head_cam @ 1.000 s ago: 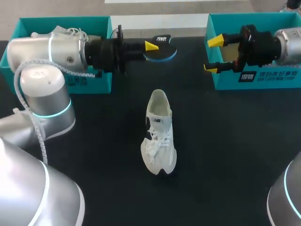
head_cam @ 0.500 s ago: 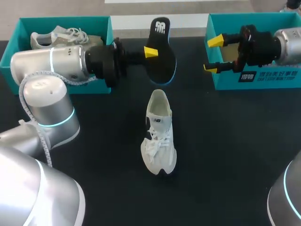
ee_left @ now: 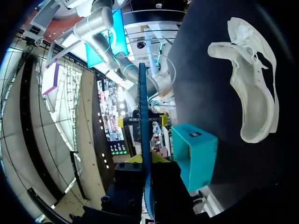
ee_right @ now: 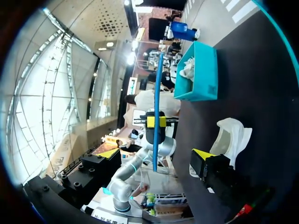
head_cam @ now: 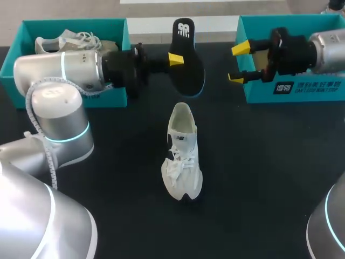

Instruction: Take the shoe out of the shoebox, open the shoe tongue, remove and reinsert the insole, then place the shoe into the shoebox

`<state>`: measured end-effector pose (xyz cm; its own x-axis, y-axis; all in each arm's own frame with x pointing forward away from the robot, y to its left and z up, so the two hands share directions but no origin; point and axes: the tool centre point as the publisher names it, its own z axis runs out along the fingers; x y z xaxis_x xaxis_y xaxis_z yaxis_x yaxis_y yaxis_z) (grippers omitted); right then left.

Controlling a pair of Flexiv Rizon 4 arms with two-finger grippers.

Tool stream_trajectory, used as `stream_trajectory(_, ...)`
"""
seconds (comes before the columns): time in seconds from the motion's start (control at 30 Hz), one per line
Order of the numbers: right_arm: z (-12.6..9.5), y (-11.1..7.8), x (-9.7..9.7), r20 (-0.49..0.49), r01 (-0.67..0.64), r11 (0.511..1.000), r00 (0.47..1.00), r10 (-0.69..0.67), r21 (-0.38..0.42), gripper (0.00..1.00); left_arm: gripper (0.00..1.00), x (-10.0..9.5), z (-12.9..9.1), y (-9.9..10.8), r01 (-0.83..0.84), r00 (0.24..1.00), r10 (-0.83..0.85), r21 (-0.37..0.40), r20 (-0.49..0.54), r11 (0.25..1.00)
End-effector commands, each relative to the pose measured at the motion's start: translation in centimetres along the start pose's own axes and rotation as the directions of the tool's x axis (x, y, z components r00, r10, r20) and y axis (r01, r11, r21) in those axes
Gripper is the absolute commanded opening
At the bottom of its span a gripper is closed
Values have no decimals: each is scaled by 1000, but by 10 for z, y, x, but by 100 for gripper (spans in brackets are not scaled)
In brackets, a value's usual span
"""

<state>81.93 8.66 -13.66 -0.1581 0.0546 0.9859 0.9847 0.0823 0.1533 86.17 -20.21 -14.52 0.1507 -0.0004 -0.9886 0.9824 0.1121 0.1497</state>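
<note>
A white shoe lies on the black table, toe toward the front edge. Behind its heel, above the table, my left gripper is shut on a black insole with a blue rim, gripping its side edge. In the left wrist view the insole stands edge-on between the yellow tips of the left gripper, with the shoe off to one side. My right gripper hangs open and empty just right of the insole, in front of the right shoebox. Its wrist view faces the insole edge-on and the shoe.
A second teal shoebox at the back left holds another pale shoe; my left arm stretches across its front. The right shoebox also shows in the left wrist view.
The left gripper has turned the insole from a steep tilt to facing the camera lengthwise and moved it slightly right. The right gripper has shifted a little left, still open.
</note>
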Motion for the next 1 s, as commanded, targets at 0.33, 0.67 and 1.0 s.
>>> stream_trajectory(0.33, 24, 4, -5, -20, -2, 999, 1000, 2, 35, 84, 0, 7, 51, 5, 0, 1000, 0, -7, 12, 1000)
stream_trajectory(0.67, 25, 4, -6, -25, -10, 999, 1000, 11, 47, 40, 0, 9, 74, 2, 2, 1000, -2, 0, 24, 1000)
stream_trajectory(1.0, 26, 7, -8, -33, -12, 998, 999, 14, 58, 21, 0, 6, 87, 2, 12, 998, -11, -14, 54, 1000)
